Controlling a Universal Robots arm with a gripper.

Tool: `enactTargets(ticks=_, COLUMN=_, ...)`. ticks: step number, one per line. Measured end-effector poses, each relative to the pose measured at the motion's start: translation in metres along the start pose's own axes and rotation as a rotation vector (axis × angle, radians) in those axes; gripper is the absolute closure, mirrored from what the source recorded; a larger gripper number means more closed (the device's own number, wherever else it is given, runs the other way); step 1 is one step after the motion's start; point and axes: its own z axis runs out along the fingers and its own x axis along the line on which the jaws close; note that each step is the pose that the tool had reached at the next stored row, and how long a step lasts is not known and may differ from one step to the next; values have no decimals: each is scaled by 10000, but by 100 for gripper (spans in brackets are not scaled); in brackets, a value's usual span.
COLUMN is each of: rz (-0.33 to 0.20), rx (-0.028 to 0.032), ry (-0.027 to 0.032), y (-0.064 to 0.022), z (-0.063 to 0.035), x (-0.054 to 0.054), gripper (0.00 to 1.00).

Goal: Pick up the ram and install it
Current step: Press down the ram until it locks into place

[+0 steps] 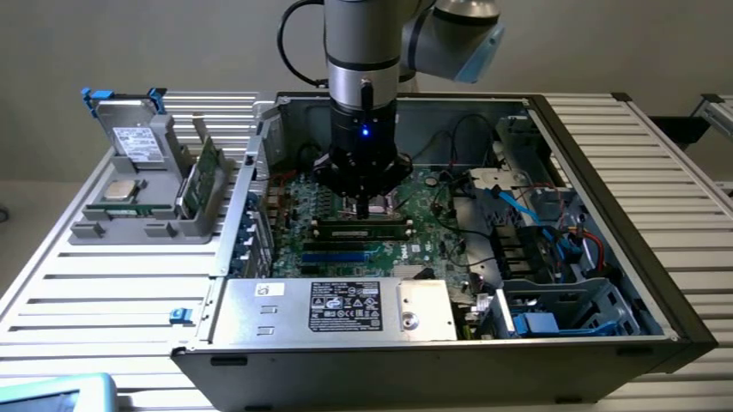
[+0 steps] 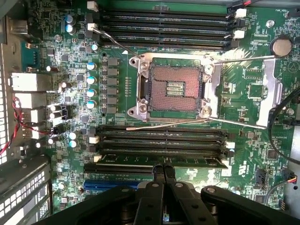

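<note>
On the slatted table (image 1: 103, 292), the open case (image 1: 596, 172) holds the seated ram (image 2: 164, 161).

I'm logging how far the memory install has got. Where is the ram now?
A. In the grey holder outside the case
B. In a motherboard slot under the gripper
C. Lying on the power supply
B: the ram lies along a motherboard slot beside the empty CPU socket, with the gripper pressed together on its upper edge.

We see the open computer case (image 1: 458, 249) from high in front, angled down. Our wrist view looks straight down, close over its motherboard (image 2: 70, 93). Both views share the board.
</note>
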Motion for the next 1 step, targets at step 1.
enactTargets(ticks=1, rz=-1, rx=-1, ry=1, y=0, z=0, x=0, gripper=89)
